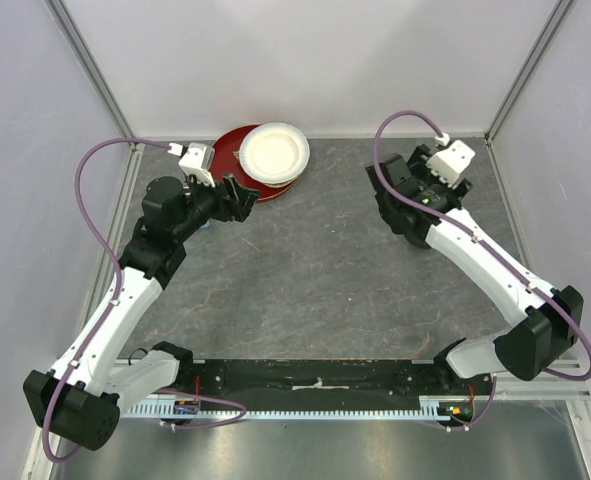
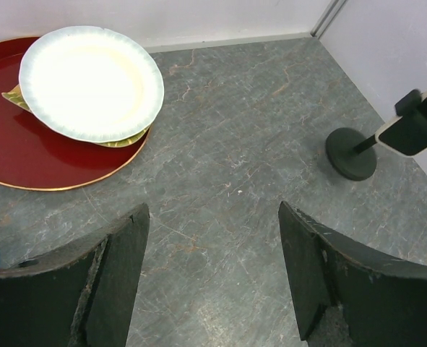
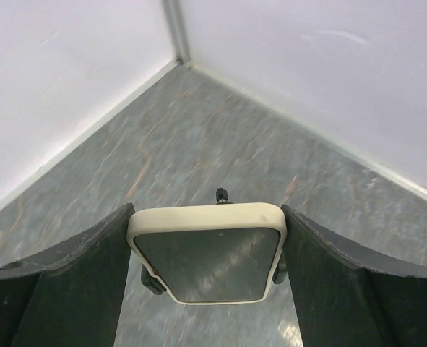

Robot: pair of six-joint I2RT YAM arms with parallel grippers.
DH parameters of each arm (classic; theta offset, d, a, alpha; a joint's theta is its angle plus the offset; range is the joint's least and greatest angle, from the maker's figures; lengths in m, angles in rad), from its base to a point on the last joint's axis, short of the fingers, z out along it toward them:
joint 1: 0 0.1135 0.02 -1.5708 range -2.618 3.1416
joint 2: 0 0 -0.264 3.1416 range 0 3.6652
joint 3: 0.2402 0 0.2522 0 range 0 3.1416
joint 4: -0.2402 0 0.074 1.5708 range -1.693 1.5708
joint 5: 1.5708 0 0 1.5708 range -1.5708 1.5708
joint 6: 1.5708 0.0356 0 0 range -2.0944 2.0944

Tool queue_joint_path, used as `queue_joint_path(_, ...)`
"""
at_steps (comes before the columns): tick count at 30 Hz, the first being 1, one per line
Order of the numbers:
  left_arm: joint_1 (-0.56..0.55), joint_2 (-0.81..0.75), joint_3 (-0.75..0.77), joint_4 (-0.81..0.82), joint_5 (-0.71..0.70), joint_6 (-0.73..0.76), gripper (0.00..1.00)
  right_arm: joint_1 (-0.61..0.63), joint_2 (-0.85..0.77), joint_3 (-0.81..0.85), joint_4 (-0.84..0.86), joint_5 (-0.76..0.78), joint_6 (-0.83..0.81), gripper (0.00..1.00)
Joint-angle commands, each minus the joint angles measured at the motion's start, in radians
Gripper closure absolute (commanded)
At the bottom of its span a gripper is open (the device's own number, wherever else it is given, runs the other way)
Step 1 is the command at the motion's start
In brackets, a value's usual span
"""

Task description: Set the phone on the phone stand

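Note:
The phone, with a black screen and a cream rim, sits between the fingers of my right gripper, whose pads touch both of its long sides. Behind it show the black clips and top knob of the phone stand. In the left wrist view the phone stand hangs in the air at the far right, with the phone tilted on top of its post. In the top view my right gripper hides both. My left gripper hovers open over bare table, near the plates.
A white paper plate lies on a red round tray at the back, left of centre, beside my left gripper. A gold-edged piece pokes out under the plate. White walls close in on the right back corner around the stand.

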Motion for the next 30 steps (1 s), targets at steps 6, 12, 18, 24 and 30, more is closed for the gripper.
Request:
queue_joint_path(6, 0.002, 0.021, -0.002, 0.029, 0.029, -0.041, 0.23, -0.246, -0.018, 0.031, 0.052, 0.169, 0.104, 1.00)
queue_joint_path(12, 0.002, 0.041, 0.000, 0.032, 0.045, -0.048, 0.23, -0.402, 0.017, 0.051, 0.089, 0.139, 0.124, 1.00)
queue_joint_path(18, 0.002, 0.072, 0.000, 0.033, 0.058, -0.055, 0.23, -0.506, 0.034, 0.009, 0.298, 0.110, -0.035, 1.00)
queue_joint_path(24, 0.002, 0.109, 0.003, 0.036, 0.081, -0.066, 0.24, -0.608, 0.072, 0.005, 0.423, 0.045, -0.086, 1.00)
queue_joint_path(30, 0.002, 0.149, 0.004, 0.036, 0.090, -0.069, 0.25, -0.658, 0.115, 0.014, 0.476, 0.053, -0.067, 1.00)
